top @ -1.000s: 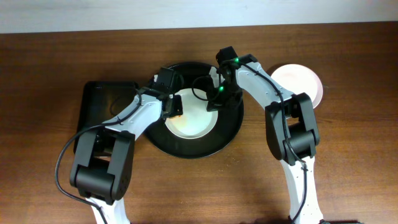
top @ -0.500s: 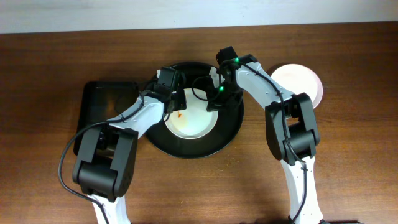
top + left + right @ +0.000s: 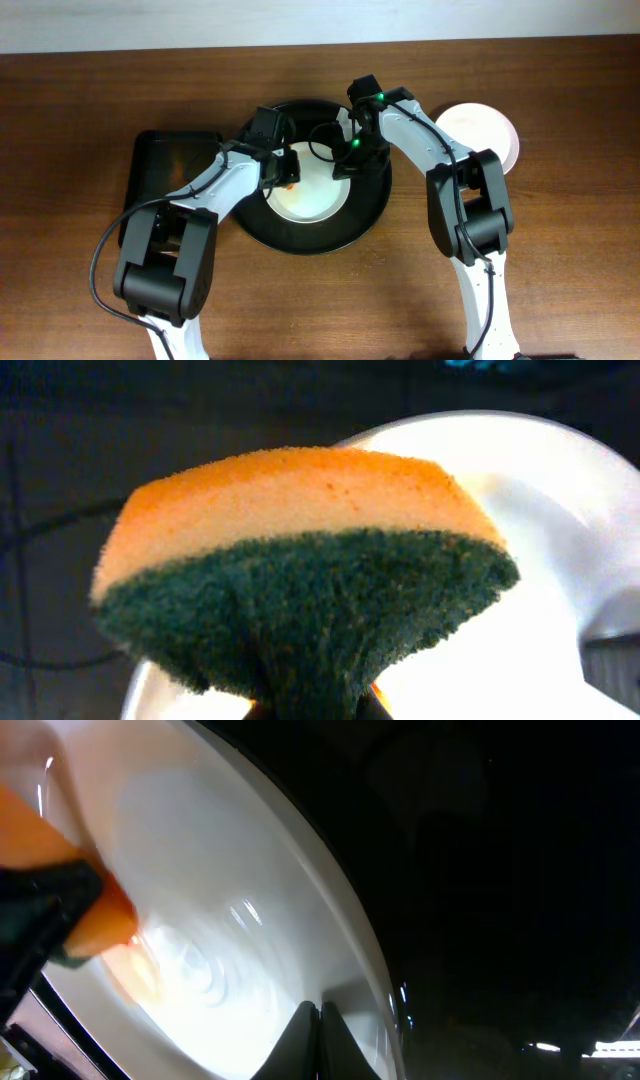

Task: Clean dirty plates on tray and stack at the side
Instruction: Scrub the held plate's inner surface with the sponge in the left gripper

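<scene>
A white dirty plate (image 3: 312,200) lies in the round black tray (image 3: 310,244). My left gripper (image 3: 287,172) is shut on an orange and green sponge (image 3: 300,550), which it holds over the plate's left part (image 3: 540,550). My right gripper (image 3: 349,163) is shut, and its joined fingertips (image 3: 320,1025) press on the plate's inner face just inside the right rim. In the right wrist view the sponge (image 3: 60,890) sits at the left, with an orange smear (image 3: 140,970) on the plate beside it.
A second white plate (image 3: 482,135) rests on the bare wooden tabletop at the right of the tray. A rectangular black tray (image 3: 160,175) lies at the left, under my left arm.
My left gripper carried the sponge towards the plate's far edge, baring a small orange mark, then came back over it. The right gripper has stayed put.
</scene>
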`<state>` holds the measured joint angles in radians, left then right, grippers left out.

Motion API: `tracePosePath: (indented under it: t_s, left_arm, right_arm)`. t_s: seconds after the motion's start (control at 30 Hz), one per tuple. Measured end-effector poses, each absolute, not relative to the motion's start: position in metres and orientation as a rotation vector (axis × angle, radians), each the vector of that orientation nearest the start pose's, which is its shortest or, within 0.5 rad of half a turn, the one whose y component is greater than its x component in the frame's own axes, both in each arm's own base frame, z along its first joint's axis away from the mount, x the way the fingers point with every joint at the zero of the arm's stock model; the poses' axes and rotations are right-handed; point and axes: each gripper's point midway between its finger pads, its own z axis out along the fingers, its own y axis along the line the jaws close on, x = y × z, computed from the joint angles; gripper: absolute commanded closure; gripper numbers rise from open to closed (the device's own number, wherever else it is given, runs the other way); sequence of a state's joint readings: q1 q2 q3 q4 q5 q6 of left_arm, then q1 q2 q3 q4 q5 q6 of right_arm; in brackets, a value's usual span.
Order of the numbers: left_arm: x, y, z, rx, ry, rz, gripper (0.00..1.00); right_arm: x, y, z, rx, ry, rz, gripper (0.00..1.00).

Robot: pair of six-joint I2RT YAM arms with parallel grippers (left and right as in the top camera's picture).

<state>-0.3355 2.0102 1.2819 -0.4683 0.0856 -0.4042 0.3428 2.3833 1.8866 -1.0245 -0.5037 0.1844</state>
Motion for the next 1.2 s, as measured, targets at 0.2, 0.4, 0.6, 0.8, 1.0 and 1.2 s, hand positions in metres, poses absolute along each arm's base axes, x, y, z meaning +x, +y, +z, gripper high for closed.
tracePosePath:
  t_s: [0.2, 0.4, 0.6, 0.8, 1.0, 1.2]
  left_arm:
    - [0.400, -0.179, 0.006, -0.023, 2.852, -0.372, 1.00]
    - [0.418, -0.183, 0.009, -0.023, 2.757, -0.383, 1.00]
    - [0.447, -0.177, 0.012, -0.049, 2.625, -0.303, 1.00]
    - [0.474, -0.183, 0.020, -0.056, 2.479, -0.311, 1.00]
    - [0.468, -0.192, 0.037, -0.027, 2.484, -0.405, 1.00]
    - [0.410, -0.186, 0.085, -0.010, 2.632, -0.455, 1.00]
  right_arm:
    - [0.412, 0.235, 0.007, -0.267, 3.114, 0.796, 0.96]
    - [0.412, 0.235, 0.007, -0.266, 3.114, 0.797, 0.96]
    - [0.410, 0.234, 0.007, -0.264, 3.123, 0.795, 0.96]
    - [0.409, 0.234, 0.007, -0.264, 3.125, 0.795, 0.96]
    - [0.410, 0.234, 0.007, -0.264, 3.124, 0.796, 0.96]
    - [0.409, 0.235, 0.007, -0.264, 3.125, 0.806, 0.96]
